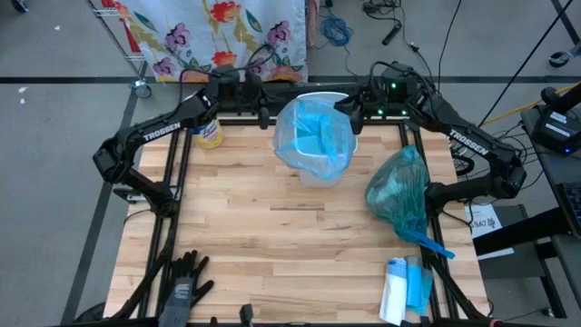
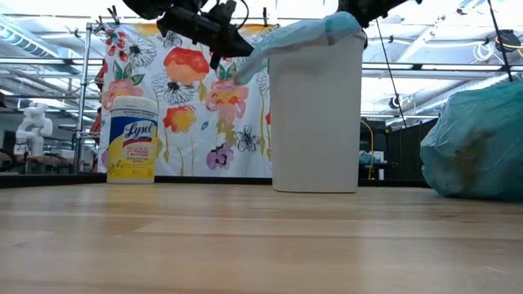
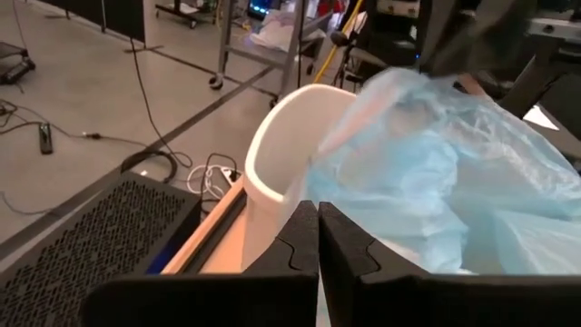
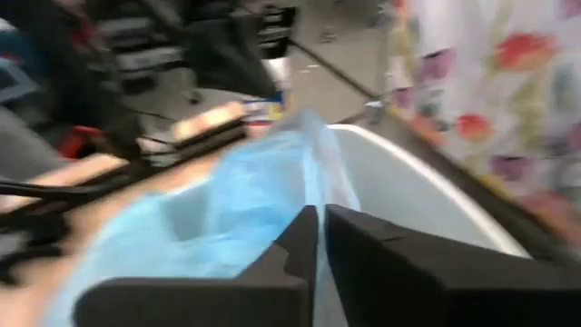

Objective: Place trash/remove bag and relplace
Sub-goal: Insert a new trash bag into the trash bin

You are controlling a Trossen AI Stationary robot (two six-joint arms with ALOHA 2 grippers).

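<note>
A white bin [image 1: 320, 96] stands upright at the table's far middle, with a light blue bag [image 1: 313, 136] lining it and bunched over its rim. My left gripper [image 1: 269, 116] is at the bin's left rim, shut on nothing. My right gripper [image 1: 349, 107] is at the bin's right rim, shut on the bag. A full, knotted teal bag [image 1: 399, 191] rests on the table at the right. The trash is out of view as loose pieces. My left gripper's two fingers are shut and empty beside the blue bag's mouth edge [image 3: 343, 193], just outside the bin's left rim [image 3: 272, 136]. The fingers come nearly level from the table's left. The film [image 2: 255, 55] hangs loose over the rim, short of the fingers. My right gripper pinches a ridge of the bag's edge [image 4: 313, 168] between its two fingers, over the bin's right rim. The fingers slant down from the table's right. The rest of the bag [image 4: 209, 218] lies loose in the bin's mouth.
A Lysol wipes canister [image 1: 207, 133] stands at the far left. Black gloves [image 1: 184, 283] lie at the near left edge, and a white and blue pack of bags [image 1: 405, 289] at the near right. The middle of the wooden table [image 1: 272, 236] is bare.
</note>
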